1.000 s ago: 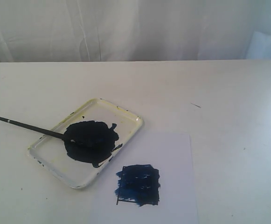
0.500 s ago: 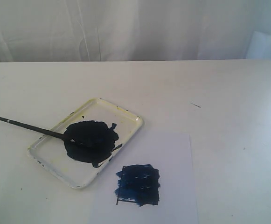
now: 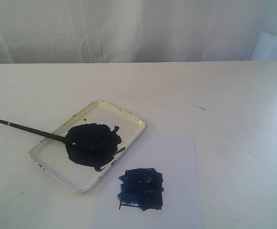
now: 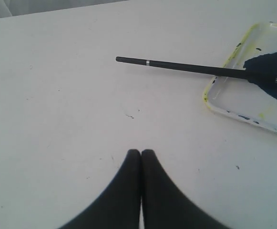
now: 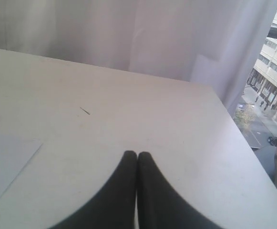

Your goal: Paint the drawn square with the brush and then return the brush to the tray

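The drawn square (image 3: 141,189) on the white paper sheet (image 3: 176,162) is smeared all over with dark blue paint. The brush (image 3: 28,129) (image 4: 186,67) lies across the rim of the tray (image 3: 128,119) (image 4: 224,98), its tip in the blue-black puddle (image 3: 93,143) and its handle end out over the table. My left gripper (image 4: 141,151) is shut and holds nothing, hovering over bare table short of the brush handle. My right gripper (image 5: 137,153) is shut and holds nothing, over the right part of the table. Neither gripper shows in the exterior view.
A white curtain hangs behind the table. A thin dark mark (image 3: 200,108) (image 5: 85,111) lies on the table right of the tray. The paper's corner (image 5: 14,152) shows in the right wrist view, and the table edge runs along (image 5: 243,138).
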Tool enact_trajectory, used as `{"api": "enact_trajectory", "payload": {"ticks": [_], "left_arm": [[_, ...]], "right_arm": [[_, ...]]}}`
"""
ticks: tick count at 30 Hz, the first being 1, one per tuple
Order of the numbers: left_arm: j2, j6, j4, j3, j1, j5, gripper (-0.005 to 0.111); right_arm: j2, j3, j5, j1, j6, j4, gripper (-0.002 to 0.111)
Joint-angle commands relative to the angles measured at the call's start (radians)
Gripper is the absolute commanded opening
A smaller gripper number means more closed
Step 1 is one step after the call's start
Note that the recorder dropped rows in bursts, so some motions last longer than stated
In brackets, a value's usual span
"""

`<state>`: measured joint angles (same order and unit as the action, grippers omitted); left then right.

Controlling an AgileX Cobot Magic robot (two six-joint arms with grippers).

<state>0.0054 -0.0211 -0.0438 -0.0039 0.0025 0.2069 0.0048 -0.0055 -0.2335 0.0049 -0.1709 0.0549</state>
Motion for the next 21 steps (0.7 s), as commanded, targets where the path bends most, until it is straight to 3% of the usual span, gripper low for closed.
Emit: {"api": "enact_trajectory", "payload": {"ticks": [1, 21], "left_arm": [[-0.005, -0.008, 0.012, 0.004, -0.007, 0.007, 0.000], [-0.005, -0.006, 0.012, 0.004, -0.007, 0.018, 0.000]], "right_arm": [[-0.005, 0.005, -0.001, -0.005, 0.026, -0.004, 0.000], [-0.005, 0.005, -0.001, -0.005, 0.056, -0.002, 0.000]]}}
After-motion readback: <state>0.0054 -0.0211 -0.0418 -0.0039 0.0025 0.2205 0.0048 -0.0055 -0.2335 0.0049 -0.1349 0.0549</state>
